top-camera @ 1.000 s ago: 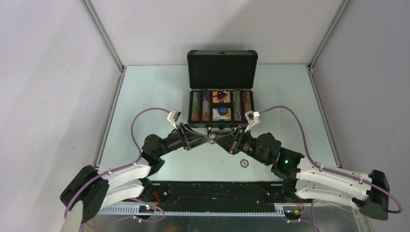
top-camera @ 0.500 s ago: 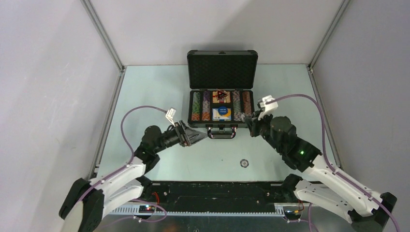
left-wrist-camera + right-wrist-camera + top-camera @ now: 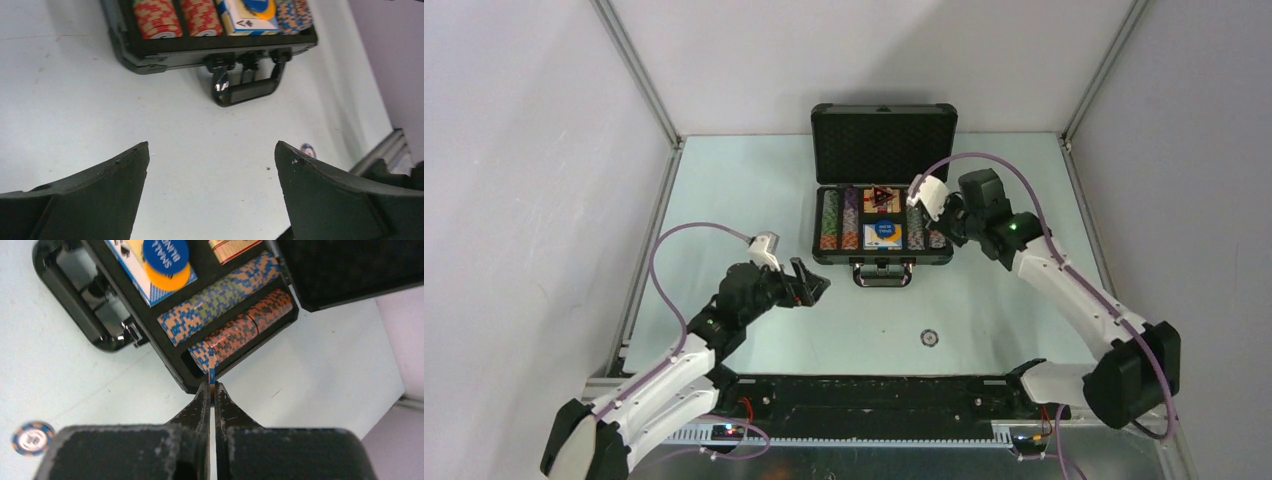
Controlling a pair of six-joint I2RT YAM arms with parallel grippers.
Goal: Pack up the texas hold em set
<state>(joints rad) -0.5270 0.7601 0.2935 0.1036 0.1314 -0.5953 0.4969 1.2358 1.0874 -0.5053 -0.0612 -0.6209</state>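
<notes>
The pale desk point(image 3: 754, 200) carries an open dark briefcase point(image 3: 883, 143) at its far middle, lid upright, its handle point(image 3: 883, 274) lying flat on the surface toward the near edge. A single poker chip point(image 3: 930, 338) lies flat nearer that edge, well apart from the case.
</notes>
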